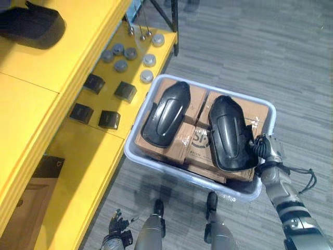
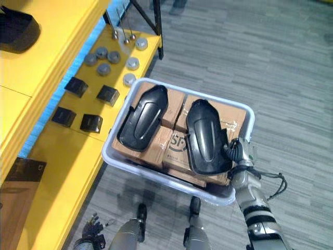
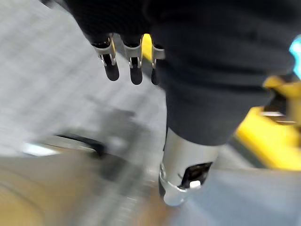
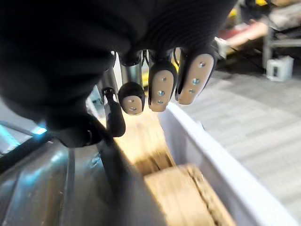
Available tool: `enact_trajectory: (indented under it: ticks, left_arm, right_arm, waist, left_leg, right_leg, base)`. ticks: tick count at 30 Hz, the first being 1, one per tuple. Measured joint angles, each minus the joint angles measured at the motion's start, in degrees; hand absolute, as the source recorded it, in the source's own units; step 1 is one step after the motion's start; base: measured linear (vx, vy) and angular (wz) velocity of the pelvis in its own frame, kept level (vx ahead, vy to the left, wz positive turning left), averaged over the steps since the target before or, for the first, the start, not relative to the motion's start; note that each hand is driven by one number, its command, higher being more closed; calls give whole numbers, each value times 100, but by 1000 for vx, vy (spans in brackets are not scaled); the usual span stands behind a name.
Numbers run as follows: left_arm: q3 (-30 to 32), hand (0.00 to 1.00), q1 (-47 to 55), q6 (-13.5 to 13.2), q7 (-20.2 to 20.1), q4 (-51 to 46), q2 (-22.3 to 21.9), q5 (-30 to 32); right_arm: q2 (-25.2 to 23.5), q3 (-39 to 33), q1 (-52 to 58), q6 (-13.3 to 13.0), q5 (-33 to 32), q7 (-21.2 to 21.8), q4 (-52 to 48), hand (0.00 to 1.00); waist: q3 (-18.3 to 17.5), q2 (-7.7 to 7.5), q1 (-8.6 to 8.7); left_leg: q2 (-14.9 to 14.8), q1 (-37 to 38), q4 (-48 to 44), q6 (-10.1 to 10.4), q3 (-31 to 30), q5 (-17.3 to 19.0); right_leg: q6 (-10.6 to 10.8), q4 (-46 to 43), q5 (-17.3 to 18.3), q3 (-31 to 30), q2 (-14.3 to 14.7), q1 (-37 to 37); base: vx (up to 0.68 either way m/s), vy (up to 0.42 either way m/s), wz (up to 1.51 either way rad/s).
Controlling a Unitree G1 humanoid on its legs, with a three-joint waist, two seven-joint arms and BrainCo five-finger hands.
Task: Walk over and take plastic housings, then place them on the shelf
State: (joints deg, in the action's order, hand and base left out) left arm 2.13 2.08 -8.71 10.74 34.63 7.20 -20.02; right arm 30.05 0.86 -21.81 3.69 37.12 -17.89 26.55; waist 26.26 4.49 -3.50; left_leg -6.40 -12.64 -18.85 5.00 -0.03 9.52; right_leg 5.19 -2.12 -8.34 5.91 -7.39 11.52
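Observation:
Two black plastic housings lie side by side on cardboard boxes in a white bin (image 1: 140, 156): the left housing (image 1: 166, 113) and the right housing (image 1: 228, 133). My right hand (image 1: 264, 148) is at the right housing's near right rim. In the right wrist view its fingers (image 4: 161, 89) are curled and its thumb (image 4: 115, 120) presses the glossy housing (image 4: 56, 188) rim. My left hand (image 1: 117, 225) hangs low beside the yellow shelf with straight fingers (image 3: 123, 59), holding nothing.
The yellow shelf (image 1: 88, 156) runs along the left. Its lower level holds several small black blocks (image 1: 109, 119) and grey round caps (image 1: 121, 65). A dark housing (image 1: 31, 23) rests on the upper level. Grey floor lies to the right.

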Motion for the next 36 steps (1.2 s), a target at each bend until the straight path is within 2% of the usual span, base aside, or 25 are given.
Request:
enact_trajectory:
  ticks: [3,4,6,9,11,13,14,15,17,20,23,27,36]
  left_arm:
    - [143,0,604,1,15,-2048,-31,-6]
    - [158,0,673,-2,15,-2404,-31,-5]
    - [189,0,728,6,18,-3505,-36,180]
    - [176,0,555,5,61,-4203,-36,398]
    - [-106,0,262,-28,135,-4593,-1,439]
    - [-596,0,-59,-42,129,-4542,162,280]
    - [-1033,0,-388,-66,49,-4346,351,-225]
    - [-1219,0,-547,-66,-9,-4247,429,-433]
    - [-1998,0,-1232,-19,-301,-3642,661,-1180]
    - [-2542,0,-1931,174,-537,-2944,774,-1994]
    - [-2845,0,-2422,297,-616,-2528,884,-2636]
    - [-3096,0,-2946,386,-618,-2147,1042,-3015]
    - [-3356,0,-3628,526,-524,-1461,1102,-3628]
  right_arm:
    - [87,-91,396,-6,307,117,-440,100]
    - [90,-91,439,-8,368,127,-482,100]
    - [82,-71,609,-56,660,227,-568,100]
    - [31,-65,616,-118,745,296,-574,100]
    - [-46,-77,583,-117,755,294,-644,100]
    - [-77,10,561,-117,773,294,-839,100]
    - [-77,131,504,-112,777,295,-885,100]
    - [-78,205,446,-109,780,297,-893,100]
    - [-109,555,128,-109,805,297,-1053,100]
    - [-168,819,-198,-105,905,281,-1199,100]
    - [-171,898,-289,-100,1008,249,-1326,100]
    - [-171,984,-305,-69,1071,187,-1506,100]
    - [-168,1368,-336,-5,1170,-9,-1673,100]
  waist:
    - [-356,-36,70]
    - [-427,-49,73]
    - [-790,-71,93]
    - [-1035,-76,95]
    - [-1228,-79,118]
    - [-1434,-102,126]
    - [-1550,-122,128]
    - [-1566,-134,135]
    - [-1695,-172,225]
    - [-1754,-257,277]
    - [-1813,-353,356]
    - [-1880,-444,465]
    - [-1918,-483,563]
  left_leg:
    - [54,268,305,17,-82,-106]
    - [53,310,345,19,-97,-113]
    - [59,482,510,37,-184,-156]
    - [62,676,638,63,-181,-199]
    - [60,828,743,66,-182,-240]
    - [61,903,838,67,-177,-273]
    - [61,963,917,67,-180,-332]
    - [58,1016,952,69,-179,-351]
    - [49,1121,1101,86,-169,-418]
    - [25,1222,1200,101,-63,-467]
    - [21,1291,1333,97,-24,-535]
    - [19,1351,1441,118,-2,-599]
    - [26,1396,1476,120,99,-620]
  right_leg:
    - [12,199,7,152,-44,-303]
    - [18,231,13,176,-44,-360]
    - [19,406,12,282,-40,-588]
    - [20,541,11,306,-39,-786]
    - [19,595,11,335,-35,-921]
    - [18,666,10,364,-36,-987]
    - [17,678,9,386,-36,-1031]
    - [17,679,9,389,-34,-1070]
    - [8,682,4,376,-27,-1100]
    - [-42,687,-36,262,1,-1082]
    - [-73,689,-68,241,6,-1068]
    - [-71,690,-100,218,10,-1055]
    - [-62,693,-148,113,9,-1019]
  base:
    - [51,-5,22]
    - [56,-12,19]
    - [82,-20,20]
    - [121,-16,5]
    - [81,-5,3]
    - [51,-8,3]
    - [38,-12,3]
    - [0,0,0]
    - [-20,-8,-2]
    - [-80,-7,-17]
    - [-64,-4,-9]
    - [-20,3,-3]
    - [8,22,-6]
